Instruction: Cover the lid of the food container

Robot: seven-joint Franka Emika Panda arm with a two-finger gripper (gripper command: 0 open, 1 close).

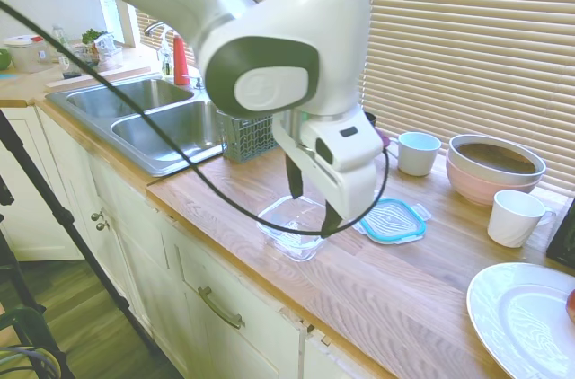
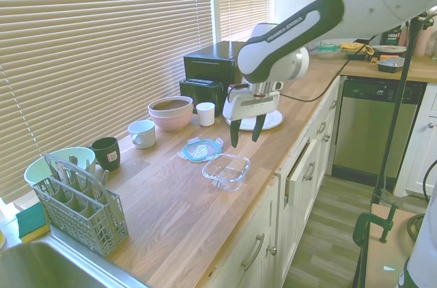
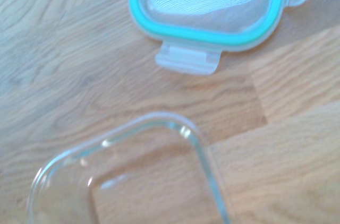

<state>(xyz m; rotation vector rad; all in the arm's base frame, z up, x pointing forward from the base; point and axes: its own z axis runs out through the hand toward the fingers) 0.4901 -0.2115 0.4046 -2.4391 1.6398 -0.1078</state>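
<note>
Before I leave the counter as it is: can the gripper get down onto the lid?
Probably yes. The lid lies flat and bare beside the food container, nothing on it, and the open gripper hangs above them with clear air below.

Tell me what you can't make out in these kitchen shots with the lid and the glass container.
- Food container: first exterior view, the tool and its fingers cover the far rim; wrist view cuts off all but two corners.
- Lid: wrist view shows only part, the far edge cut by the frame; blurred, so the tabs lack detail.
- White plate: first exterior view, cut by the right and bottom edges.
- Dark cup: label too small to read.
</note>
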